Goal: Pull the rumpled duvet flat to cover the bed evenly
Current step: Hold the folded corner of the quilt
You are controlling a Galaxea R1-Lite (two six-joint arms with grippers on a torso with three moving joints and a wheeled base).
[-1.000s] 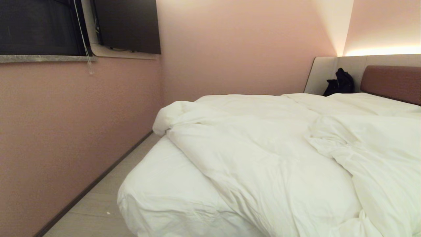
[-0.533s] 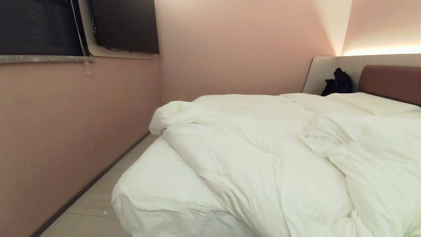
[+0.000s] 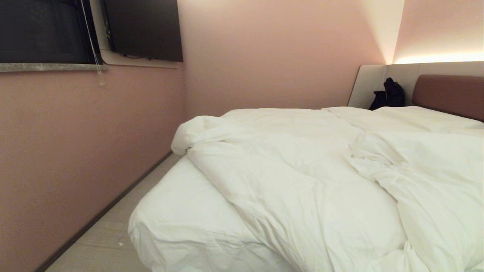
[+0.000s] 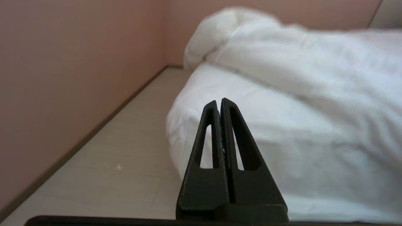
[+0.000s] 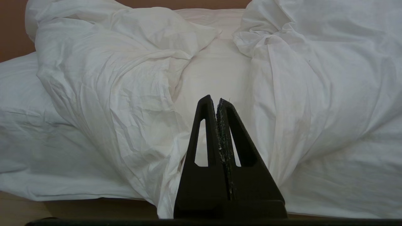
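Pink-walled rm: rumpled duvet (image 5: 119, 78) on bed (image 3: 177, 223), ahead of both pinched-together, empty grippers, left (image 4: 220, 101) & right (image 5: 213, 99).

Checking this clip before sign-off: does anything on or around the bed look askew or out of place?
Yes. The duvet lies bunched diagonally, leaving the near-left corner of the bed bare to the sheet. A dark bag-like item sits at the headboard.

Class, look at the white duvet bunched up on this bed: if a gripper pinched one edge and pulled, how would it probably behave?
The duvet would probably be floppy: it lies in soft folds and creases, so only the pinched part would follow at first. It looks puffy, so likely light for its bulk. It may drag over the bed rather than slide freely.
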